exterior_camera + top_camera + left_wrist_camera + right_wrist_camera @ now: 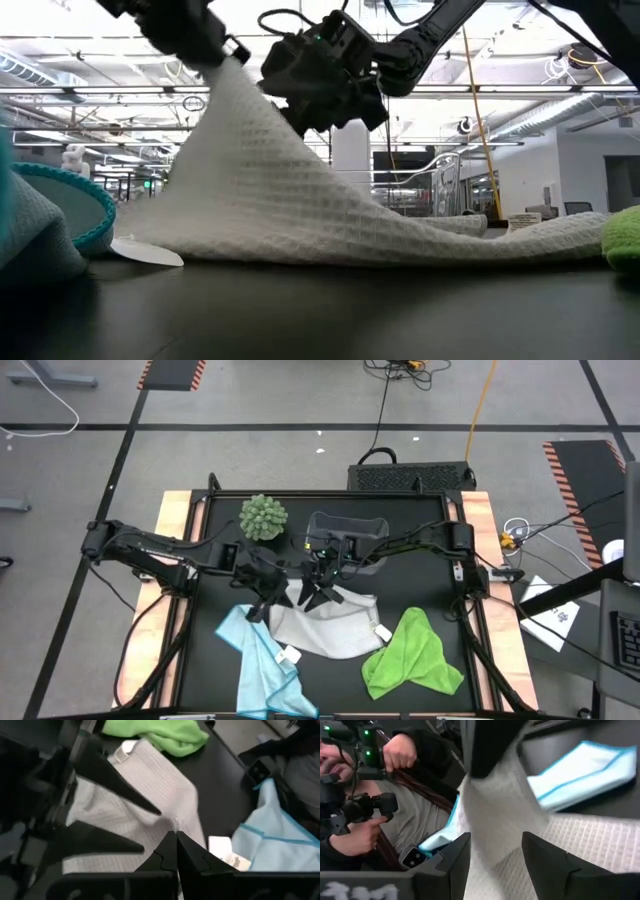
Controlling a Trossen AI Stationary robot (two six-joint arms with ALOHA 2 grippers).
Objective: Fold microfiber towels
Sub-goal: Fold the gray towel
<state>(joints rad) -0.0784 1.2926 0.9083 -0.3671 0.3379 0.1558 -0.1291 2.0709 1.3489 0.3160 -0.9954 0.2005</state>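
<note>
The white towel (330,628) lies mid-table, its left part raised like a tent and its right part (450,240) flat on the black tabletop. My left gripper (262,603) is shut on the raised peak. My right gripper (495,862) stands open just right of it, one finger on either side of the hanging white cloth (495,820). The light blue towel (262,663) lies crumpled at the near left. The lime green towel (412,655) lies crumpled at the near right. My left gripper pinches an edge of the white towel at its raised left peak (175,826) between its two fingertips, slanting down from the table's left. The cloth slopes down from the fingers (232,72) and runs out flat on the table toward the right. My right gripper: I cannot tell whether its fingers touch the cloth between them.
A round green spiky plant (263,517) and a clear plastic bin (345,538) stand at the table's far side behind both grippers. Beyond the table a person's hands (400,752) hold control handles. Bare black tabletop (330,685) shows between the blue and green towels.
</note>
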